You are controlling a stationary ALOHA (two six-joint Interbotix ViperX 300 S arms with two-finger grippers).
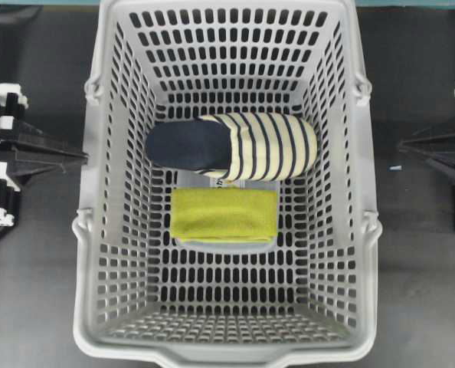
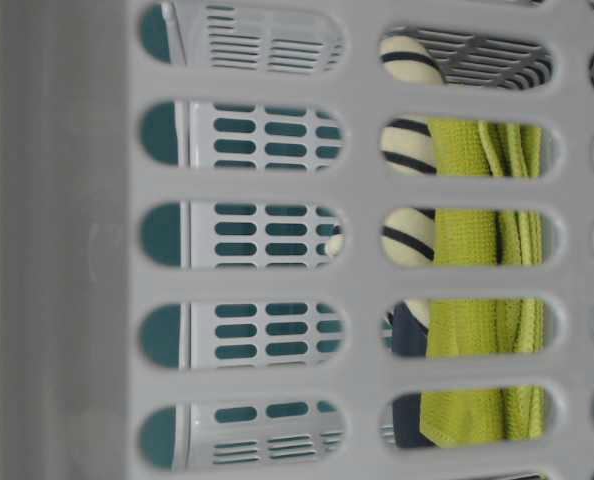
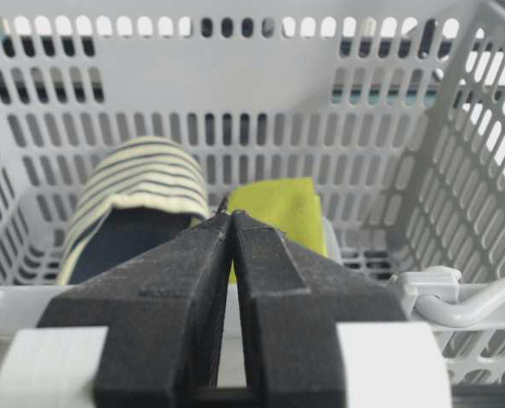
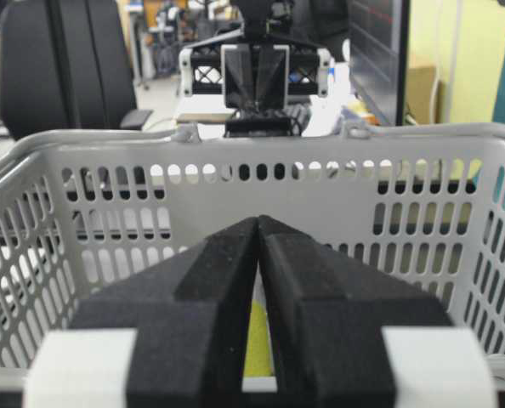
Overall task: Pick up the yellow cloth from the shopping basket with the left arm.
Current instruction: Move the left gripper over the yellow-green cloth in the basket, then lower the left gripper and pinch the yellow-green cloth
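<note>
We are looking down on a large light-grey plastic shopping basket with slotted walls and floor, filling the middle of the overhead frame on a dark table. On its floor a small yellow-green folded cloth of towel-like fabric is lying flat, just below centre of the frame, touching or nearly touching a cream-and-navy striped slipper that is lying across the basket just above it, navy sole end toward the left. The left gripper, black with white finger bases, is sitting outside the basket at the left edge of the overhead frame, its foam-padded jaws pressed together with nothing between them, as its wrist view is showing. The right gripper is waiting outside the basket at the right edge, jaws likewise together and empty. In the table-level view the cloth is showing through the wall slots. We are finding no readable brand, label or writing anywhere.
</note>
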